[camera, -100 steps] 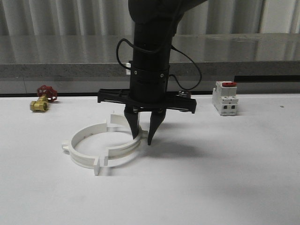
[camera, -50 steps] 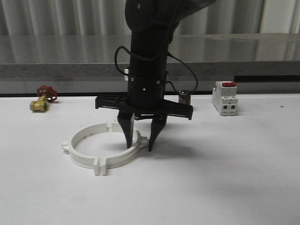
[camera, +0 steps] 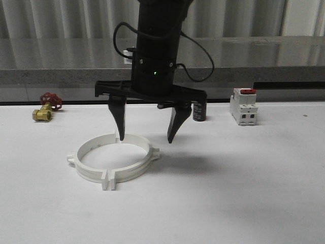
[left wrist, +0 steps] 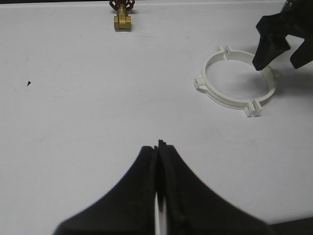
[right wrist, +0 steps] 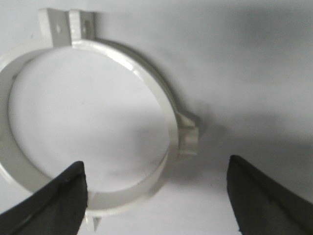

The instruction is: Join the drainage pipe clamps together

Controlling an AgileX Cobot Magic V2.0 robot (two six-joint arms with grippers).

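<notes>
Your right gripper (camera: 146, 133) spread wide above the clamps (camera: 112, 161), touching nothing, two halves forming a ring on the table (camera: 244, 193), your left gripper (left wrist: 158, 147) closed, empty.

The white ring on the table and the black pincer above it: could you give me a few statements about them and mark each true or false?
1. The two drainage pipe clamps lie together as one ring. True.
2. The right pincer is clamped on the ring. False: it hangs open above it, holding nothing.
3. The left pincer is shut. True.
4. The brass valve sits inside the ring. False: it lies apart, near the table's far edge.
</notes>
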